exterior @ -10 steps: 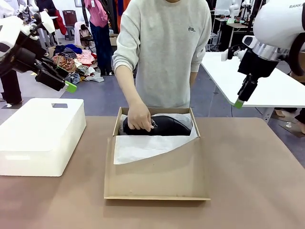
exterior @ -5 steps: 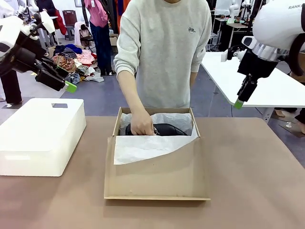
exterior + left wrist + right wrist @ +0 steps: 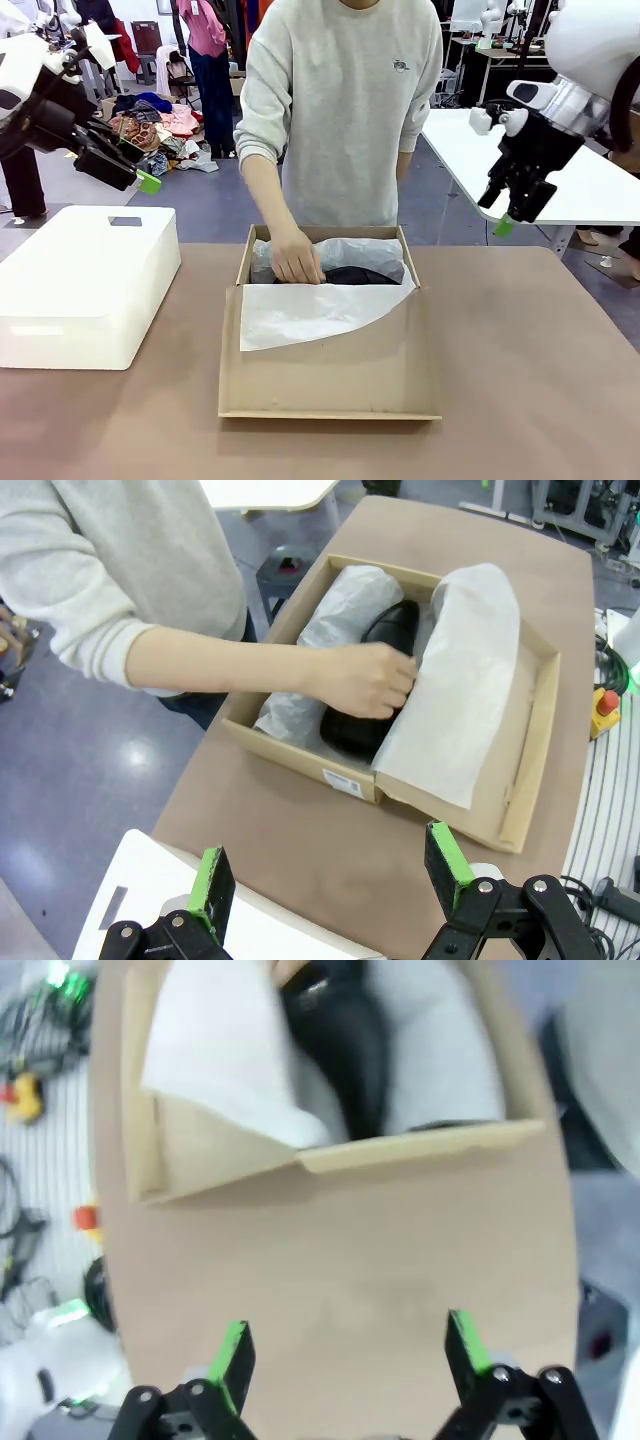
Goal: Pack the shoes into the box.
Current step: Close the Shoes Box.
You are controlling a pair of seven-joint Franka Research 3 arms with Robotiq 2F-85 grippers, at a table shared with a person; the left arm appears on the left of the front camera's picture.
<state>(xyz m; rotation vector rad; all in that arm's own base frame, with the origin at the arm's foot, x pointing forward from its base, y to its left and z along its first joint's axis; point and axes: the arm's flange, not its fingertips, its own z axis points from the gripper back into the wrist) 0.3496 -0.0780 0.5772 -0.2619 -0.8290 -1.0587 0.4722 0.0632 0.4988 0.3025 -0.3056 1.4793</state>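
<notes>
Shoes (image 3: 392, 630) lie inside the box (image 3: 330, 375) mid-bench, nested in white tissue paper (image 3: 310, 310). The person's hand (image 3: 297, 258) presses on them, apparently seating them, so packing looks nearly done. Left robot hand (image 3: 328, 872) and right robot hand (image 3: 350, 1345) hang high, well apart from the box, jaws spread wide, gripping nothing. Next likely: fold tissue over, then close the flap once the person's hand clears.
</notes>
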